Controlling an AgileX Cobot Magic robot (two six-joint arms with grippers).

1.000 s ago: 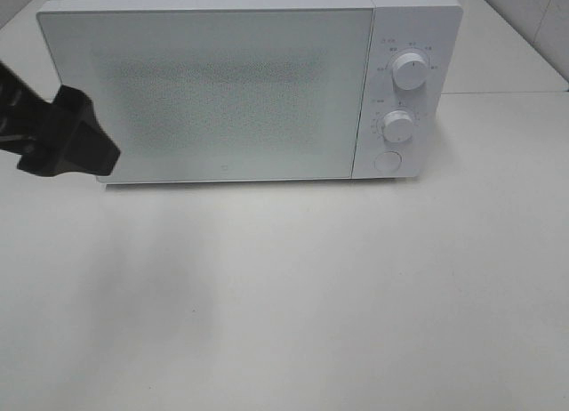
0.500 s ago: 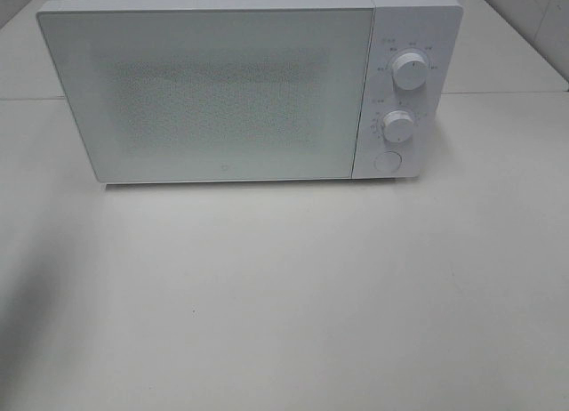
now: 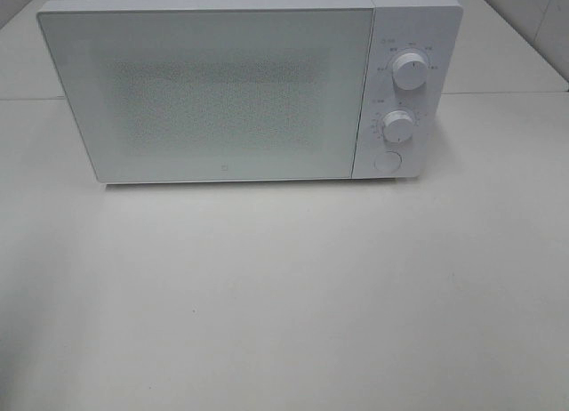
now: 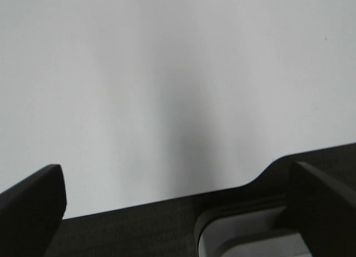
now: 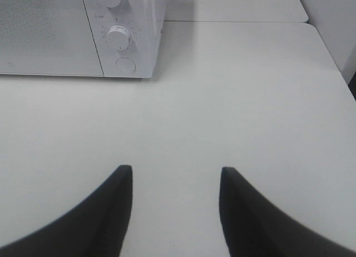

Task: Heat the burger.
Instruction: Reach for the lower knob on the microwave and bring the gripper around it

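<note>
Burger unseen in every view, perhaps behind the shut door [image 3: 213, 91] of the microwave [image 3: 418, 6] on the table [image 3: 284, 295]; left fingers [image 4: 33, 207] spread wide, empty; right fingers [image 5: 119, 198] half apart, empty, facing the dials [image 5: 119, 37].

The microwave [image 3: 251, 89] has a smooth white casing with a soft satin sheen; whether it is painted metal or plastic cannot be told. Its door [image 3: 213, 95] is a flat, pale, glassy panel with a fine speckled mesh showing through the middle. The upper knob [image 3: 410, 70], the lower knob [image 3: 398, 126] and the round button [image 3: 387, 161] look like smooth white plastic. The bench [image 3: 293, 295] is white, matt and even. The right pincer [image 5: 175, 169] and the left pincer [image 4: 177, 171] have black, matt, smooth fingers that look like plastic.
</note>
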